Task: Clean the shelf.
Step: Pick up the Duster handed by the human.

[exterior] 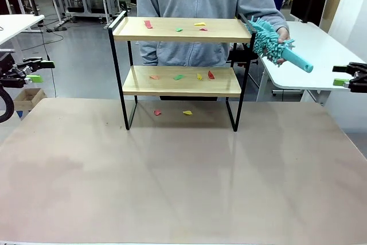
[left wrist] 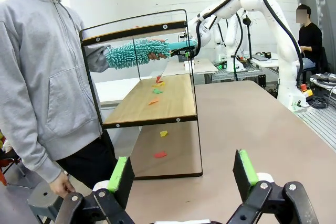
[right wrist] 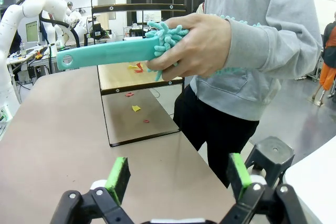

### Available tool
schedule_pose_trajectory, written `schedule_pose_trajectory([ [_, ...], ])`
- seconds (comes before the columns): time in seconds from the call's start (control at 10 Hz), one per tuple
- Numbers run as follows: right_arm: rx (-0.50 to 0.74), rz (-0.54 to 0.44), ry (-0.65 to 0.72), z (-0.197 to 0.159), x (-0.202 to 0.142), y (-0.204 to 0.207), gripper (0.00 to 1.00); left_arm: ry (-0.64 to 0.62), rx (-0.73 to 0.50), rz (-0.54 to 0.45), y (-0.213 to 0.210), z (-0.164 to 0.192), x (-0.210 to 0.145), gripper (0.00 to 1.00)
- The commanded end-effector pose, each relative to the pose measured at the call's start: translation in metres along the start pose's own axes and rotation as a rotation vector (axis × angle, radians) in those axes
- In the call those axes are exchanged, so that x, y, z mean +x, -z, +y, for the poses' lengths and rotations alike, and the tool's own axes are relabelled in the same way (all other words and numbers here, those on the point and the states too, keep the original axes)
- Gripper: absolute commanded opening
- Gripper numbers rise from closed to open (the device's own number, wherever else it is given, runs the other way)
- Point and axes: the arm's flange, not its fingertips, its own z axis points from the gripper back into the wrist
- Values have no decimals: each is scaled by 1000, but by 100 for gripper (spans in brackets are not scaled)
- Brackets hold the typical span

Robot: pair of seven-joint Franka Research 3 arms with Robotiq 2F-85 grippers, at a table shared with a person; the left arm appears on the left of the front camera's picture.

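Gaping left tool (exterior: 39, 70) and right tool (exterior: 343, 75) flank the shelf (exterior: 143, 86); right wrist view shows hand (right wrist: 197, 45) gripping duster (right wrist: 110, 53).

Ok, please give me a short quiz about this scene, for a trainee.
1. True or false: the person's hand holds the duster by its handle.
2. Where do the scraps lie? A) top board only; B) both boards of the shelf and the table under it; C) lower board only.
3. Fill in: the left gripper and the right gripper are both ____.
Key: 1 false, it grips the fluffy head; 2 B; 3 open.
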Motion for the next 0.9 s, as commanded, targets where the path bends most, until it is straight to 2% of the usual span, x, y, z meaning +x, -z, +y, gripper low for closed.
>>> schedule_pose_trajectory([
  [0.0, 2, -1, -4, 0, 2, 2, 100, 14, -3, 11, 0, -1, 2, 100],
  [0.4, 0, 0, 0, 0, 0, 0, 100, 14, -3, 11, 0, -1, 2, 100],
  [0.8, -74, 142, 40, 39, 109, -16, 100, 14, -3, 11, 0, -1, 2, 100],
])
